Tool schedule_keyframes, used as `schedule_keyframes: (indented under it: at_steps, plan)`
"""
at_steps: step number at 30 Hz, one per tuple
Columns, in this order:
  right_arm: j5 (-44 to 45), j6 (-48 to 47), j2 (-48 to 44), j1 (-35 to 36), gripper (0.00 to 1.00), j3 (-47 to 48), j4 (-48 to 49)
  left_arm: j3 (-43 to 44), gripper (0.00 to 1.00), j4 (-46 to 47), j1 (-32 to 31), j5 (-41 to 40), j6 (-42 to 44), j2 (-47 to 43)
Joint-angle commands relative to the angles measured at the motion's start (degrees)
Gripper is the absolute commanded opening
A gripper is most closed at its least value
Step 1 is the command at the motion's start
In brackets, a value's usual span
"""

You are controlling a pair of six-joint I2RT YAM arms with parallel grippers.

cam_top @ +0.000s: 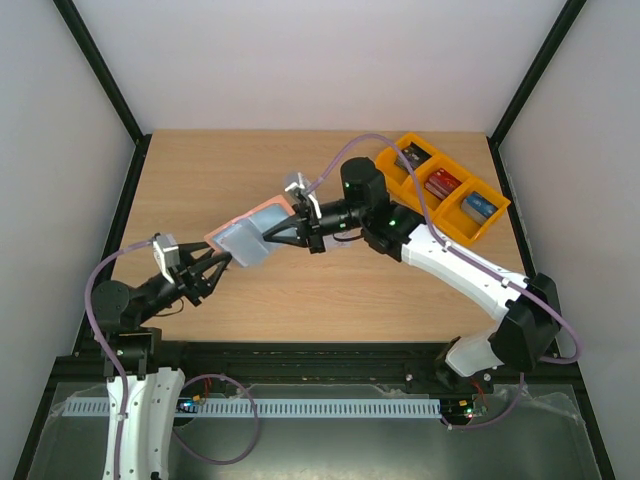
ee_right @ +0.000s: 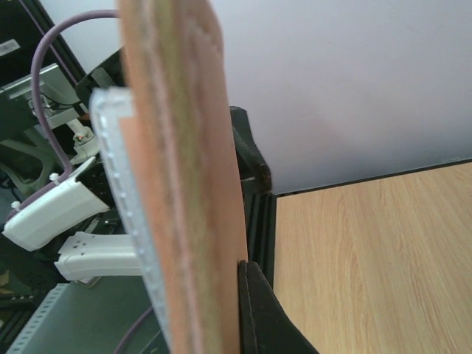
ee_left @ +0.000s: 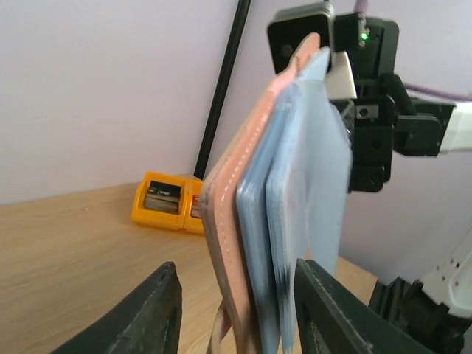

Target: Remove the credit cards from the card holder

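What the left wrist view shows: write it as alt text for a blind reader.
A pinkish-tan card holder with light blue pockets stands upright, edge-on, between the open dark fingers of the left claw, while the right claw pinches its upper edge. Behind it, an orange bin sits on the wooden table.

Bright, even light (wrist close-ups slightly soft).

I'm seeing the card holder [cam_top: 248, 238] hanging at mid-frame between the left gripper [cam_top: 225, 260] and the right gripper [cam_top: 270, 236], barring the middle of the table [cam_top: 200, 180]. The orange bins [cam_top: 445, 190] are filling the upper right and the right arm [cam_top: 470, 275] is crossing the lower right. The upper left is lying open.
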Motion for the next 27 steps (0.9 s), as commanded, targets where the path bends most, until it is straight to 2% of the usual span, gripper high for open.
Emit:
schedule_keyframes:
  at_steps: [1, 6, 7, 11, 15, 18, 19, 20, 23, 25, 27]
  plan:
    - [-2.4, 1.0, -0.7, 1.9, 0.02, 0.2, 4.8, -0.6, 0.43, 4.7, 0.0, -2.6, -2.8, -0.5]
    - [-2.3, 0.7, 0.5, 3.1, 0.02, 0.6, 4.8, -1.8, 0.39, 7.9, -0.4, -1.6, -5.2, -0.5]
    - [-2.4, 0.8, 0.8, 3.2, 0.02, 0.7, 4.9, -2.1, 0.34, 8.0, -0.6, -1.3, -5.3, -0.7]
    - [-1.6, -0.2, 1.2, 3.1, 0.02, 1.5, 3.7, -2.1, 0.03, 6.4, -0.9, -0.6, -4.8, -1.5]
    - [3.4, 0.7, 1.4, 2.1, 0.03, 1.3, 3.4, -1.5, 0.02, 2.7, -0.9, -1.0, -4.2, -2.3]
    - [7.6, 2.7, 2.2, 1.1, 0.10, 1.2, 3.3, -1.3, 0.02, -1.4, -0.9, -3.9, -3.0, -2.5]
    - [8.4, 3.4, 2.4, 0.8, 0.16, 1.2, 3.2, -1.0, 0.02, -2.9, -0.9, -5.5, -2.0, -2.4]
    - [10.1, 4.0, 2.6, 0.6, 0.27, 1.4, 3.0, -0.5, 0.02, -4.8, -0.9, -7.4, -0.9, -2.3]
    - [22.4, 4.3, 2.7, 0.1, 0.41, 1.7, 1.0, 2.0, 0.02, -12.5, -0.9, -21.0, 5.8, -1.2]
    - [31.4, 4.4, 2.5, -0.1, 0.43, 1.7, -0.8, 4.9, 0.02, -17.2, -0.9, -34.9, 14.3, 0.9]
    - [38.0, 3.8, 2.6, -0.1, 0.44, 2.0, -2.9, 7.3, 0.02, -18.4, -0.9, -50.0, 26.4, 5.7]
